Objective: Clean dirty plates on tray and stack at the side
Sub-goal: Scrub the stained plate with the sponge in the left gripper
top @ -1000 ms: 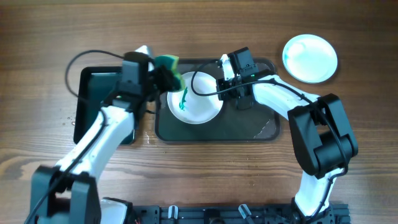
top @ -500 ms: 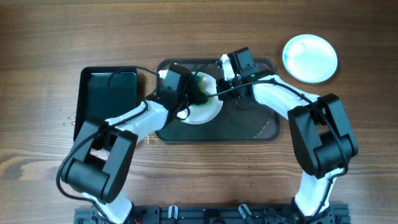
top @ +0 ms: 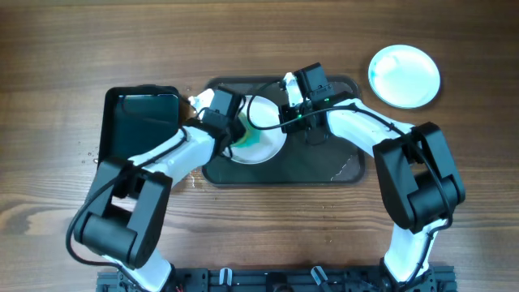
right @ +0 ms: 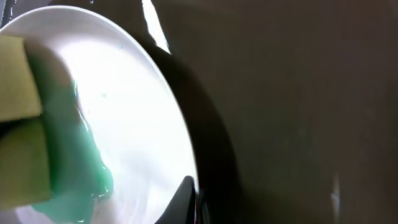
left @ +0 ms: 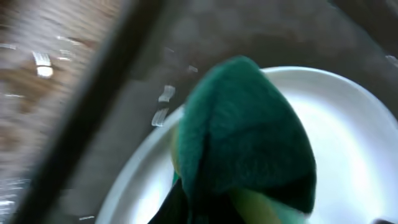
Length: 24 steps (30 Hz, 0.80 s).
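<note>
One white plate [top: 263, 148] sits at the left end of the dark grey tray [top: 316, 166], under both my hands. My left gripper [top: 242, 132] is clamped on the green-and-yellow sponge [left: 242, 137], which is pressed onto the plate's left half. My right gripper [top: 285, 120] is at the plate's right rim. A finger shows there in the wrist view, and the jaws are shut. A wet green smear [right: 78, 162] lies just beside the sponge edge. To do this well, I should press evenly, sweep through the smear and brace the rim so the plate doesn't slide. A pale blue plate [top: 404, 75] lies well apart on the table [top: 65, 49], far right.
</note>
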Tool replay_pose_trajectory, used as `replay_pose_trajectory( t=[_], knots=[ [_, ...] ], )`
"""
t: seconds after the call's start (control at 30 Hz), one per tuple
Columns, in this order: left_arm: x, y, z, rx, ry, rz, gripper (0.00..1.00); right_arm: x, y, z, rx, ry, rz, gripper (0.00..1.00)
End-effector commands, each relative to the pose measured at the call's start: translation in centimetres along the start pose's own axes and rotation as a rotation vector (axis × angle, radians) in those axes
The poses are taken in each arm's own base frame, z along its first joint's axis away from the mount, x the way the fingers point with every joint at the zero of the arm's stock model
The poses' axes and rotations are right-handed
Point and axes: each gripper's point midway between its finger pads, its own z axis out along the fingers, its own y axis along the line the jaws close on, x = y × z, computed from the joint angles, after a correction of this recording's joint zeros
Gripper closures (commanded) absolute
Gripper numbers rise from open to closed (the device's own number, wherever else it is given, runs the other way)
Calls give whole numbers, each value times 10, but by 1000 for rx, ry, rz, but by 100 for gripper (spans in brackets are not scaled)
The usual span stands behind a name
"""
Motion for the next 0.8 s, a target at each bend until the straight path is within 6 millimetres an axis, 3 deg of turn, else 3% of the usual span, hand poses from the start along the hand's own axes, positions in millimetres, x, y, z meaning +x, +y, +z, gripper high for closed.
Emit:
replay_pose_trajectory(
  t=[0.0,0.17,0.23,0.3,0.53,0.77],
  knots=[
    [-30,21,-13,-59,-83,2,96,21,-13,11,37,59,11,96],
    [-34,-36,-35,219,-45,-11,96,20,-13,11,37,56,11,95],
    [-24,-55,-38,315,14,1,96,19,-13,11,36,53,10,95],
    [-9,-61,-32,331,69,-8,96,19,-13,11,36,51,10,95],
    [37,-50,5,242,177,48,96,18,-13,11,36,47,8,94],
    [23,1,12,13,103,42,96,18,-13,11,36,48,8,96]
  ],
)
